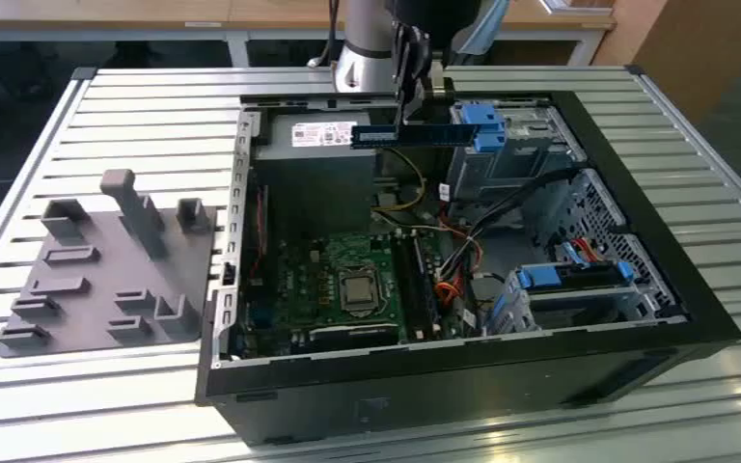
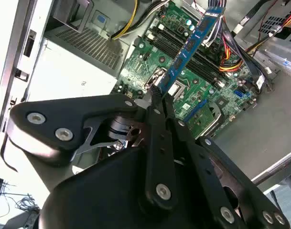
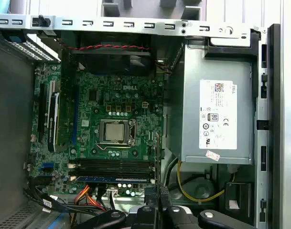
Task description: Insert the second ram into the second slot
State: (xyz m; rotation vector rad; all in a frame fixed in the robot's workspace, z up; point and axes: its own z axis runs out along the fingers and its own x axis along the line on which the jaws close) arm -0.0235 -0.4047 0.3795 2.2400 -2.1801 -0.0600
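Observation:
My gripper (image 1: pixel 405 125) is shut on the second ram (image 1: pixel 409 136), a dark blue stick with a small white label. It holds the stick level, high over the back of the open computer case (image 1: pixel 679 318), beside the grey power supply (image 1: pixel 319 135). In the second wrist view the stick (image 2: pixel 193 43) juts out from the closed fingertips (image 2: pixel 160 95) over the green motherboard (image 2: pixel 150 62). The long black memory slots (image 3: pixel 114 167) lie side by side near the processor socket (image 3: pixel 117 131). A blue stick (image 3: pixel 112 179) sits alongside them. In the exterior view the slots (image 1: pixel 417 280) are well below the held stick.
A grey holder plate (image 1: pixel 100 280) with upright pegs lies on the slatted table (image 1: pixel 151 106) at the exterior view's left. Blue drive brackets (image 1: pixel 484 125) and orange and black cables (image 1: pixel 454 275) crowd the case beside the slots. A yellow cable (image 3: pixel 198 195) runs by the power supply (image 3: pixel 217 114).

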